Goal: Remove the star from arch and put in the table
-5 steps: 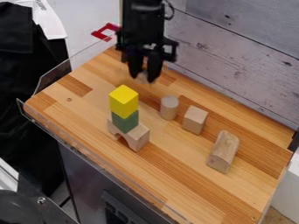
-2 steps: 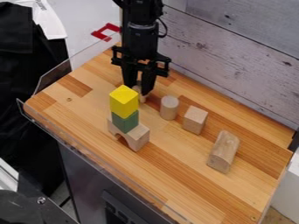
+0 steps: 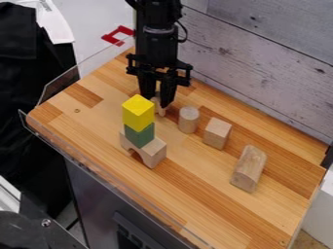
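The black gripper point(image 3: 158, 103) hangs low over the upper left of the table, just behind the block stack. It is shut on a small pale wooden piece, seemingly the star point(image 3: 162, 110), partly hidden by the fingers and the yellow block; the piece is down at the tabletop. In front, the wooden arch point(image 3: 153, 153) stands on the table point(image 3: 189, 194) with a green block point(image 3: 139, 136) on it and a yellow cube point(image 3: 138, 113) on the green one.
Right of the gripper stand a wooden cylinder point(image 3: 189, 119) and a wooden cube point(image 3: 217, 133); a longer rounded block point(image 3: 248, 168) lies farther right. A clear guard point(image 3: 60, 86) edges the table's left side, and a plank wall point(image 3: 260, 68) rises behind.
The gripper has come down toward the table behind the stack, carrying the pale piece. The stack and the other blocks have stayed in place.
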Tool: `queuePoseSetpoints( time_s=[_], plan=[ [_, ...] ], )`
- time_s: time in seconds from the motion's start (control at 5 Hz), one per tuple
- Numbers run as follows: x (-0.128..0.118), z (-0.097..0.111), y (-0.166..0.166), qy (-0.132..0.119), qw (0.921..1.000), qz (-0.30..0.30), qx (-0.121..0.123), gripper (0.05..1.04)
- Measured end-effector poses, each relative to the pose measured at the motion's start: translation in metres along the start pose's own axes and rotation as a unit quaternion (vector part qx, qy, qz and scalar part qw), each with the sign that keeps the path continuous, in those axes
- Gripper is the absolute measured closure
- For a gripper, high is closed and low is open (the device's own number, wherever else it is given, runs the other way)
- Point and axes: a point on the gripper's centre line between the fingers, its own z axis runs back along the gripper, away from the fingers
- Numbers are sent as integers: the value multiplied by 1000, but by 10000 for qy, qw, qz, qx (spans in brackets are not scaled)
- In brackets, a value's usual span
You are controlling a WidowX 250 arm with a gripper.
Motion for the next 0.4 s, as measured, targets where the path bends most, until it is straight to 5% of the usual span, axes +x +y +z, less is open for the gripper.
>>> queuePoseSetpoints(
  time_s=[0.2,0.4],
  plan=[
    [-1,4,1,-43,9999,86,-95,330],
    [-3,41,2,-519,9986,136,38,94]
  ],
)
